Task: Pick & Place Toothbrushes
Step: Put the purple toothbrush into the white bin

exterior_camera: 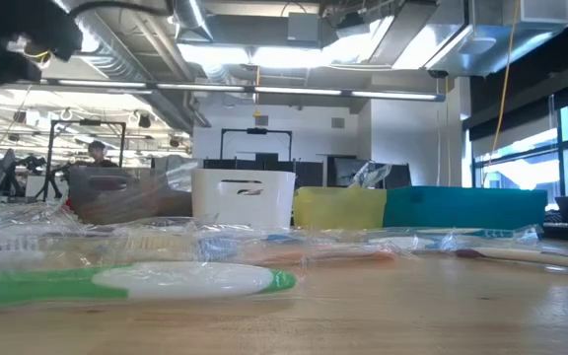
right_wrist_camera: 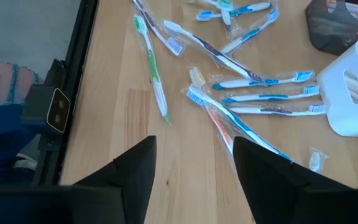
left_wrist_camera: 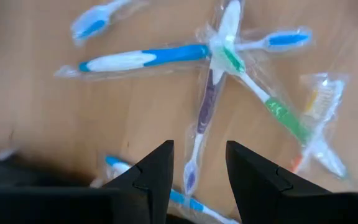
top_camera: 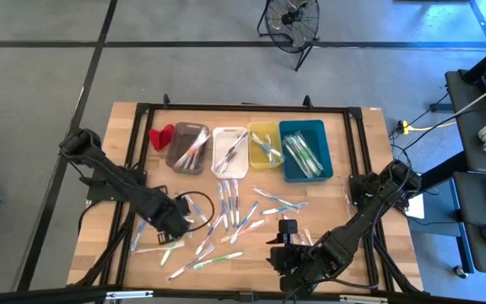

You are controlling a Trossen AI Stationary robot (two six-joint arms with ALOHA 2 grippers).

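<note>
Partway through, by the look of it: all four bins at the far edge of the bench (top_camera: 129,118), grey (top_camera: 187,148), white (top_camera: 229,151), yellow (top_camera: 264,144) and teal (top_camera: 305,149), had brushes in them, but plenty of wrapped toothbrushes (top_camera: 230,203) lay loose across the middle and near side. The left gripper (left_wrist_camera: 197,163) hovered low over a purple-handled toothbrush (left_wrist_camera: 204,109), jaws parted and empty, straddling its handle line without touching. The right gripper (right_wrist_camera: 194,155) sat near the front edge, jaws spread, nothing held, a green brush (right_wrist_camera: 151,68) and a blue one (right_wrist_camera: 229,118) just ahead.
</note>
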